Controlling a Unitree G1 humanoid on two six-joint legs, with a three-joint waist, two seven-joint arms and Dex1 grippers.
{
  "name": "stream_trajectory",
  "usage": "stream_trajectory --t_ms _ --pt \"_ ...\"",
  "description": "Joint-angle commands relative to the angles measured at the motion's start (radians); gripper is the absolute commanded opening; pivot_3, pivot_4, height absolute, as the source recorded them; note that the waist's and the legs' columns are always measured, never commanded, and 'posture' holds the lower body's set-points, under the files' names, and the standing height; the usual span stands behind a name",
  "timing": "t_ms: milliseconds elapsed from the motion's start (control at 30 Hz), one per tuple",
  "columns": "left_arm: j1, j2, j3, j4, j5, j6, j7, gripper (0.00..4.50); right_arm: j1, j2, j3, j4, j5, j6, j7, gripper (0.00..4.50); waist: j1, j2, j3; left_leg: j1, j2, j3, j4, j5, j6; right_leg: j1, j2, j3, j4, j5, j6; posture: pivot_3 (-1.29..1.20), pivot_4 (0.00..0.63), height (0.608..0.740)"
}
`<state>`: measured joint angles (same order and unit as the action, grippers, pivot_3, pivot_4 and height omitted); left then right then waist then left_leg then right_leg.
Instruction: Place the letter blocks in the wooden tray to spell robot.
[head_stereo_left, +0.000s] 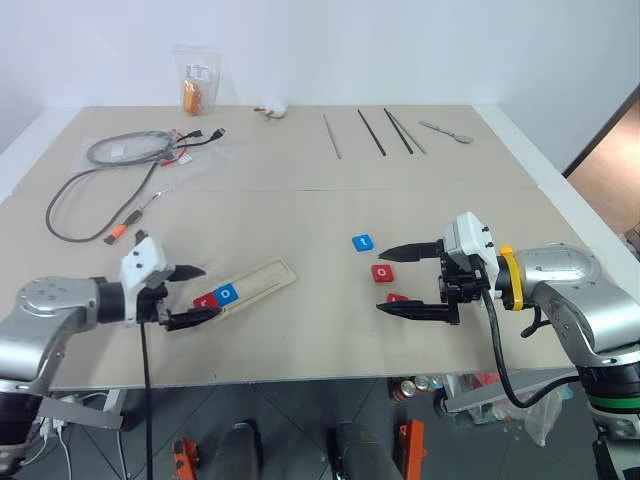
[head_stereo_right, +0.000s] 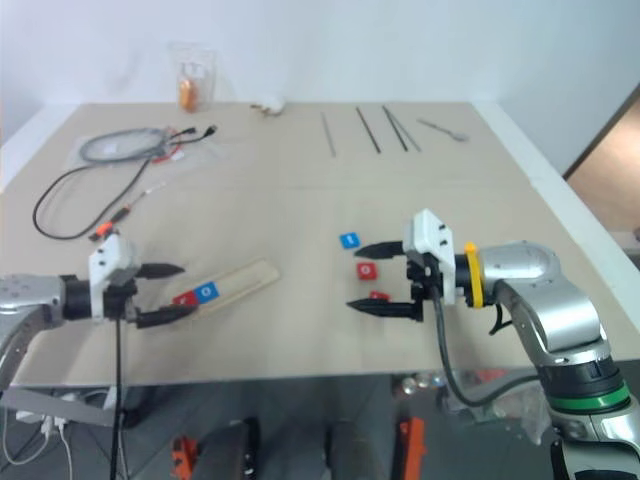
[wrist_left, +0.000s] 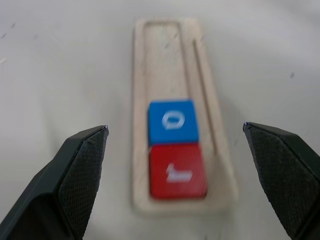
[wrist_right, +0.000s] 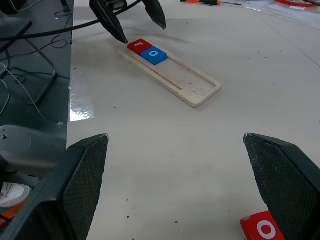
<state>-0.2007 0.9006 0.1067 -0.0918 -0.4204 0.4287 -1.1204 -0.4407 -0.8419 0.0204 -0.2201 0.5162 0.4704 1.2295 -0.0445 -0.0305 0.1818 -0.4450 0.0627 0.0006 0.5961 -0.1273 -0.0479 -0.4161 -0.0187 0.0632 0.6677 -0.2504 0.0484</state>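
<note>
Both pincers stand wide apart and hold nothing. Left gripper (head_stereo_left: 190, 295) hovers just beside the near end of the long pale wooden tray (head_stereo_left: 262, 278), its fingers flanking that end without touching. Inside the groove lie a red square "r" tile (wrist_left: 177, 171) and a blue square "o" tile (wrist_left: 172, 121), edges touching; the rest of the groove is bare. Right gripper (head_stereo_left: 395, 280) points across the tan tabletop (head_stereo_left: 300, 220), near a blue tile (head_stereo_left: 363, 242), a red "o" tile (head_stereo_left: 383, 272) and another red tile (head_stereo_left: 397, 297).
</note>
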Motion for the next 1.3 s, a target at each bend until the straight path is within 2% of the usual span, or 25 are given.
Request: stream_trajectory --t_ms 33,200,767,867,900,933,1133,1300 --pt "0.005 0.017 0.007 0.016 0.026 -0.024 -0.003 4.5 -0.005 -0.008 -0.03 -0.04 0.021 0.001 0.001 4.47 0.0 0.0 0.0 0.0 0.0 0.0 0.0 0.0 0.0 0.0 0.0 0.0 0.0 0.0 0.0 0.0 0.15 0.74" --pt "0.017 -0.006 -0.03 0.017 0.053 -0.033 0.001 4.5 -0.023 0.003 -0.07 -0.051 0.087 0.05 -0.019 4.47 0.0 0.0 0.0 0.0 0.0 0.0 0.0 0.0 0.0 0.0 0.0 0.0 0.0 0.0 0.0 0.0 0.15 0.74" --pt "0.044 -0.009 -0.123 0.087 0.176 -0.102 0.014 4.5 -0.011 -0.024 -0.084 -0.081 0.104 0.067 -0.039 4.47 0.0 0.002 -0.001 0.005 0.0 0.0 0.0 0.0 0.0 0.005 0.0 0.0 0.0 0.0 -0.001 0.0 0.15 0.74" --pt "0.034 -0.02 -0.139 0.112 0.191 -0.122 0.027 3.71 -0.014 -0.024 -0.084 -0.079 0.104 0.067 -0.042 4.5 0.0 0.005 -0.003 0.007 0.0 0.0 0.0 0.0 0.0 0.007 -0.001 0.0 0.0 0.0 -0.001 0.0 0.15 0.74" --pt "0.035 -0.02 -0.143 0.112 0.191 -0.126 0.025 3.3 -0.015 -0.023 -0.084 -0.079 0.104 0.067 -0.042 4.5 0.0 0.006 -0.004 0.008 0.0 0.0 0.001 0.0 0.0 0.007 -0.001 0.0 0.0 0.0 -0.001 0.0 0.15 0.74" --pt "0.036 -0.021 -0.146 0.111 0.191 -0.129 0.025 3.19 -0.016 -0.023 -0.084 -0.078 0.104 0.067 -0.043 4.5 0.0 0.006 -0.004 0.008 0.0 0.001 0.001 0.0 0.0 0.007 -0.002 0.0 0.0 0.0 -0.002 0.0 0.15 0.74" --pt "0.033 -0.024 -0.16 0.119 0.209 -0.142 0.039 3.19 -0.021 -0.022 -0.083 -0.075 0.102 0.066 -0.041 4.5 0.0 0.008 -0.005 0.009 0.0 0.001 0.001 0.0 0.0 0.007 -0.003 0.0 0.0 0.002 -0.004 0.0 0.15 0.74" --pt "-0.025 -0.044 -0.174 0.179 0.225 -0.181 0.049 3.19 -0.028 -0.022 -0.078 -0.067 0.099 0.063 -0.037 4.5 0.002 0.013 -0.008 0.009 -0.001 0.001 0.001 0.0 0.0 0.007 -0.003 0.0 0.0 0.002 -0.004 0.0 0.15 0.74"
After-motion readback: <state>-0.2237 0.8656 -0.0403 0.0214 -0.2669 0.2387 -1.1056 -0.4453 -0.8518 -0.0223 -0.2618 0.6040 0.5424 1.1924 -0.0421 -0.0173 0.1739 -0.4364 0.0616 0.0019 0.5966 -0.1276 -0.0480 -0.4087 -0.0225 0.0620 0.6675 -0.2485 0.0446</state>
